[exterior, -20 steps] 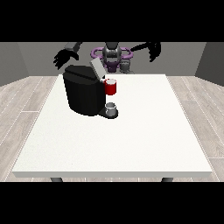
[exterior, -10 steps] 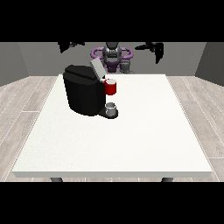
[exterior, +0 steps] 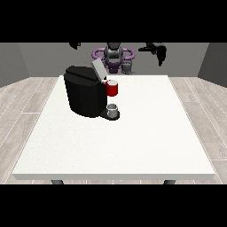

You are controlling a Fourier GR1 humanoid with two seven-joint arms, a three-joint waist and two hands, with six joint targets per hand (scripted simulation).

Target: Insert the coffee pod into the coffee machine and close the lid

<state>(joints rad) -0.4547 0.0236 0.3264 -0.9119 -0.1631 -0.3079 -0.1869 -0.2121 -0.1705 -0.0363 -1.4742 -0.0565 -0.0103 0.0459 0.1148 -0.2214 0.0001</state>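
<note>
Black coffee machine (exterior: 86, 96) on the white table (exterior: 133, 142), lid (exterior: 97, 68) raised; a red thing at the machine (exterior: 112, 88). A grey thing (exterior: 127, 67) stands on the machine's base. Finger positions of the robot hand at the view's right (exterior: 159, 51) and the robot hand at the view's left (exterior: 74, 45) cannot be told.

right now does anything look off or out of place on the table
Nothing is spilled or knocked over. The coffee machine stands upright with its lid tilted open, and a small grey thing sits on its base. Both hands are raised off the table, the one at the view's right high beside the robot.
</note>
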